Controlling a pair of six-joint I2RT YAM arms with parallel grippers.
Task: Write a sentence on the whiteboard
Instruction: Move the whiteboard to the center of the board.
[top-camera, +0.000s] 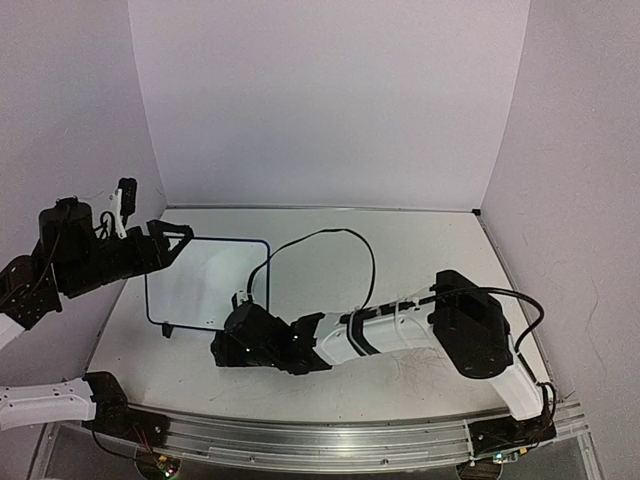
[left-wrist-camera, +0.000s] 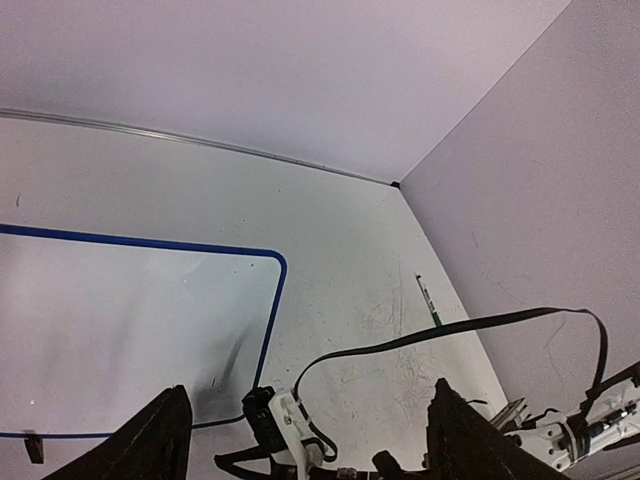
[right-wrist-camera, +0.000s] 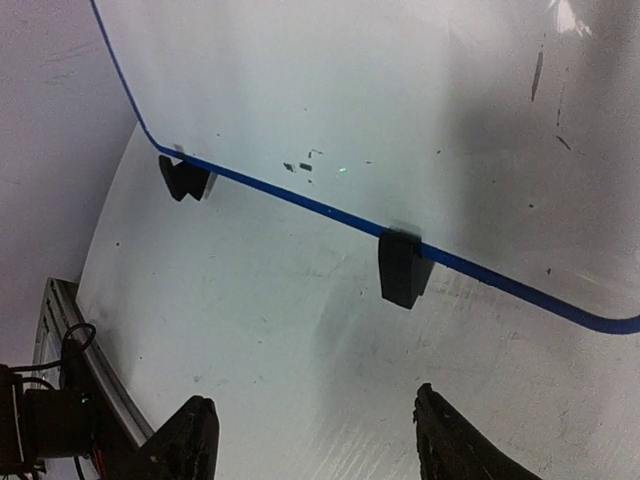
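Bases of both arms sit on a metal rail (top-camera: 330, 440) at the near edge of the counter (top-camera: 400, 250).

Right claw (right-wrist-camera: 312, 400): jaws stand partly apart. Nothing is between the fingers (right-wrist-camera: 190, 445), and no contact with any item is seen. It is low over the counter, just short of the near rim of the whiteboard (top-camera: 200, 290). Whether the fingertips touch the counter cannot be told. One black foot (right-wrist-camera: 403, 268) of the board lies just ahead of the gap between the fingers, apart from them. The second foot (right-wrist-camera: 185, 180) is further along the same rim, toward the corner.

Faint grey scribble marks (top-camera: 420, 370) show on the counter beside the right arm. A black cable (top-camera: 330, 232) loops from that arm up over the counter's middle.

Whiteboard: located on the left half of the counter, with a thin blue rim and rounded corners. Its two feet are on the near long edge. Its face carries only a few dark specks and one tiny green fleck (right-wrist-camera: 343, 170) near that edge. Whether it lies flat or slightly propped cannot be told.

Left claw (left-wrist-camera: 310, 388): jaws wide apart, nothing held. It is raised over the far left corner of the board and looks down across its face.

Further right, a slim green pen-like item (left-wrist-camera: 428, 300) lies on the counter close to the right-hand wall, well apart from both claws.
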